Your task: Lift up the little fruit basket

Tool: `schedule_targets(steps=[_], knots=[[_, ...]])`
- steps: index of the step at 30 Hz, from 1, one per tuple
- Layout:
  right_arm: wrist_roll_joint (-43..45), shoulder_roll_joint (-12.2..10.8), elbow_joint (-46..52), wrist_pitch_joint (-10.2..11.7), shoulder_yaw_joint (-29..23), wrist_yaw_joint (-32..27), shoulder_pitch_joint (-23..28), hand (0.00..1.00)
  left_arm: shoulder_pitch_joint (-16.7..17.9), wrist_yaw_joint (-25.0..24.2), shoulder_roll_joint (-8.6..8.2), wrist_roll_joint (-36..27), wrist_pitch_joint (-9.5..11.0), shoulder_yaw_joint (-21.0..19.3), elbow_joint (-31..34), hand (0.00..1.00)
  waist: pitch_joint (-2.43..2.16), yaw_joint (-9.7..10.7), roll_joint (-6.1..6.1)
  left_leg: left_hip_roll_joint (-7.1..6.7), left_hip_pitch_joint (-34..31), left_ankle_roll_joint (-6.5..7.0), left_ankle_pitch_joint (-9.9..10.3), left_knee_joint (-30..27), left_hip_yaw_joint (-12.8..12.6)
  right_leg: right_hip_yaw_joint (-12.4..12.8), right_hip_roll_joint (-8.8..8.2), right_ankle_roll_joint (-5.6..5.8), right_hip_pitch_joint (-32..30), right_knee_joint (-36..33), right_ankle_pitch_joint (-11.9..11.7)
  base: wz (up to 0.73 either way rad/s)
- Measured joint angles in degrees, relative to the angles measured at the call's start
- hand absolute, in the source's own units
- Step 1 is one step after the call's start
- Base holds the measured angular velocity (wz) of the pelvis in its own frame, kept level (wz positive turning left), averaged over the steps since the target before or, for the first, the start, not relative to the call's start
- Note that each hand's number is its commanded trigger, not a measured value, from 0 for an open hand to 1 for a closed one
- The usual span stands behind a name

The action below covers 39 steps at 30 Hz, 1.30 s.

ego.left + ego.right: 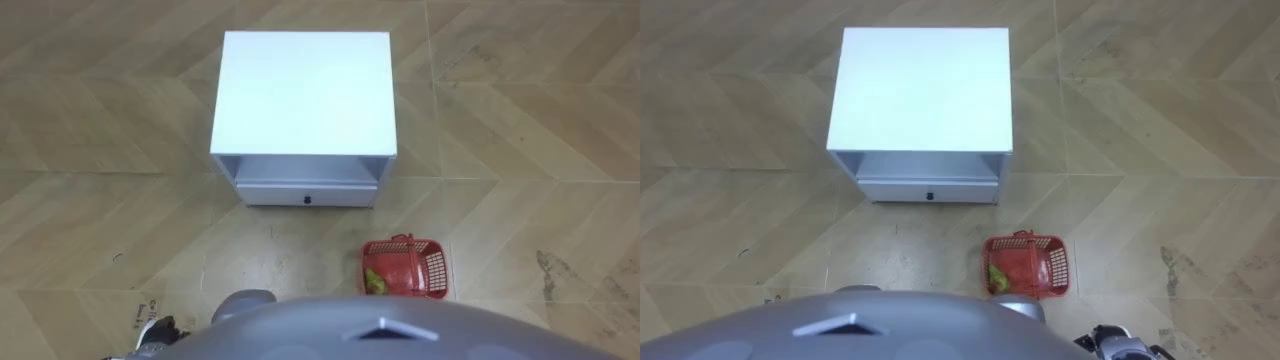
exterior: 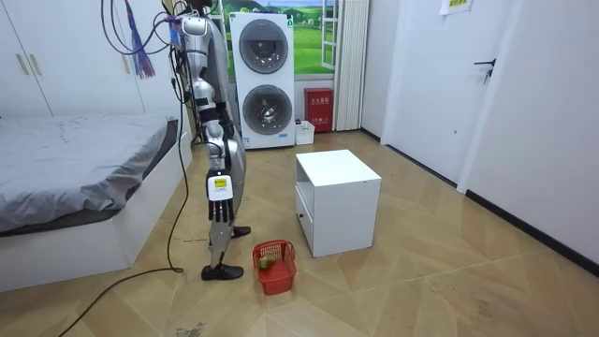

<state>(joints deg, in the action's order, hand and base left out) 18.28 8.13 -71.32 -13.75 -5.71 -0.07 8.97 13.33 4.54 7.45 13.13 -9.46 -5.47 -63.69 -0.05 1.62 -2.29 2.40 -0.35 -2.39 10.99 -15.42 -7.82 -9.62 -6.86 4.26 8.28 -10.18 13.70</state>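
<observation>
The fruit basket [image 1: 405, 268] is a small red plastic mesh basket on the wooden floor, with a green fruit [image 1: 375, 283] in its near left corner. It sits just ahead of me and to my right, in front of the white cabinet, and shows in the room view as the basket [image 2: 274, 265] beside my feet. I stand upright facing the cabinet. My right hand [image 2: 218, 201] hangs at my side with relaxed fingers, well above the basket, and its edge [image 1: 1118, 342] shows at the bottom of the right eye view. My left hand [image 1: 155, 335] peeks in at the lower left.
A white cabinet [image 1: 305, 90] with an open shelf and a low drawer [image 1: 307, 197] stands straight ahead. In the room view a bed [image 2: 75, 178] lies behind me, and stacked washing machines [image 2: 262, 80] stand by the far wall.
</observation>
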Motion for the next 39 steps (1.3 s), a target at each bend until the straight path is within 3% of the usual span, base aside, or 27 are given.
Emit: schedule_targets(steps=[16,33,39], knots=[[0.2,0.0,0.4,1.3,0.0,-1.1,-0.9,0.00,0.0,1.0,-0.19,0.0,0.7,0.0,1.0,0.00,0.25,-0.1,0.23,0.04,0.0,-0.02,0.3,-0.1,0.1,0.0,-0.01,0.03,-0.1,-0.4,0.0,0.00],[-4.4,0.0,0.4,2.9,1.1,-4.9,-1.9,0.00,-0.1,2.8,-1.18,-0.1,1.9,-0.1,2.0,0.00,0.06,-0.4,0.31,0.02,-0.2,0.05,0.4,-0.4,0.1,-0.2,-0.10,0.06,-0.3,-0.4,0.0,0.00],[-7.4,-0.1,1.3,4.4,-0.1,-6.8,-1.1,0.00,-0.6,2.8,-1.03,0.0,2.6,-2.4,1.2,0.00,-0.01,-0.4,-0.18,-0.23,-3.5,0.99,1.3,-2.9,-0.4,0.0,-0.95,0.55,-3.6,-2.6,0.3,-0.03]])
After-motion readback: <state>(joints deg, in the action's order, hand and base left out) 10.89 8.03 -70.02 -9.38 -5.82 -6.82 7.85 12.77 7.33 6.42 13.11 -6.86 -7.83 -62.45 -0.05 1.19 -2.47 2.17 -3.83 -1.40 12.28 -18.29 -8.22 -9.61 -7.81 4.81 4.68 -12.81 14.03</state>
